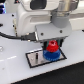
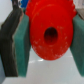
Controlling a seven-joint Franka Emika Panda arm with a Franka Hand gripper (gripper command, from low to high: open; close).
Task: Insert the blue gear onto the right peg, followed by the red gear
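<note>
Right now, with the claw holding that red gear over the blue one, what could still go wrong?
The claw grips the red gear only by its round hub, so it might tilt or slip as it goes down. The peg is hidden under the gears, so the red gear's hole may miss it and jam on the blue gear. A hard push could also shift the plate.

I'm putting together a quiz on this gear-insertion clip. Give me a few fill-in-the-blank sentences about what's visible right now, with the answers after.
1. The gripper is shut on the ____ gear.
2. In the exterior view, the red gear sits directly above the ____ gear.
3. The blue gear rests on a grey plate with a ____ border.
4. In the wrist view, the pads pressing the gear's sides are ____ in colour.

Missing words: red; blue; black; green
</note>
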